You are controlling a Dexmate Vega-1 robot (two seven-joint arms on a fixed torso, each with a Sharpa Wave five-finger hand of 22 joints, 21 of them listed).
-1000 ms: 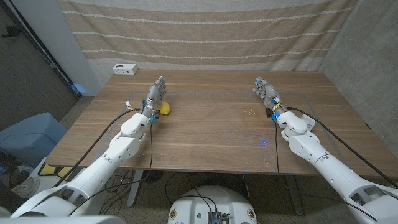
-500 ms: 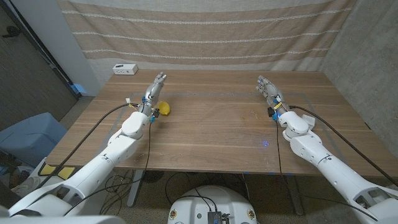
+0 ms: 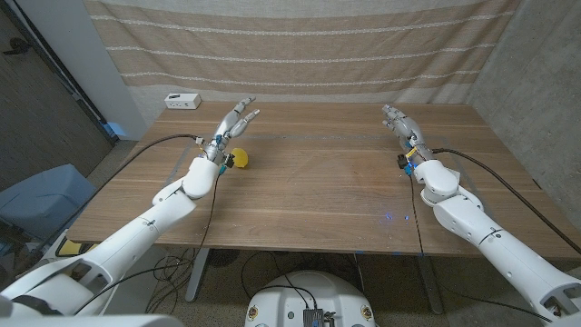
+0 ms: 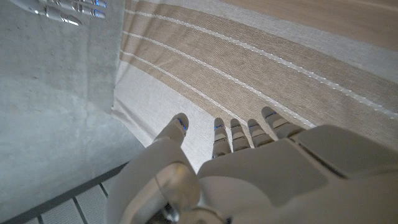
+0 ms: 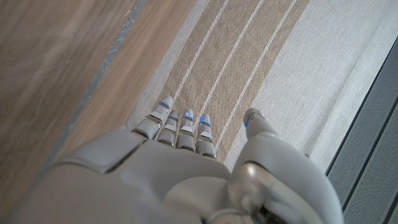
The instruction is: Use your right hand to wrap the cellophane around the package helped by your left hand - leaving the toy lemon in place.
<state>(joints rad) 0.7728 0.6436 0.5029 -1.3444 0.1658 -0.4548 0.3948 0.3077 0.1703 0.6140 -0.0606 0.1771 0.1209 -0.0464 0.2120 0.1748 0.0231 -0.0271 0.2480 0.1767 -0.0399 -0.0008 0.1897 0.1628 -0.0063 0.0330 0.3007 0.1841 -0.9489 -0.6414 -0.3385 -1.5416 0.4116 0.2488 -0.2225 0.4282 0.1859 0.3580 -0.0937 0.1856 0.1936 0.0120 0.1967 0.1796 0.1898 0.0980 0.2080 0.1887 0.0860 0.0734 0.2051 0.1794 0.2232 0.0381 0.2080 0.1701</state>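
Left robot hand (image 3: 234, 121) empty, beside toy lemon (image 3: 240, 158) | right robot hand (image 3: 400, 124) empty

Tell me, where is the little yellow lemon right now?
In the head view, the toy lemon sits on the left side of the wooden table, right beside the robot's left hand.

Both arms come in from the bottom corners of the head view and reach toward the upper part of the frame. The left robot hand (image 3: 232, 121) is raised at upper left, fingers straight and spread, holding nothing. The right robot hand (image 3: 400, 125) is at upper right, fingers extended close together, also holding nothing.
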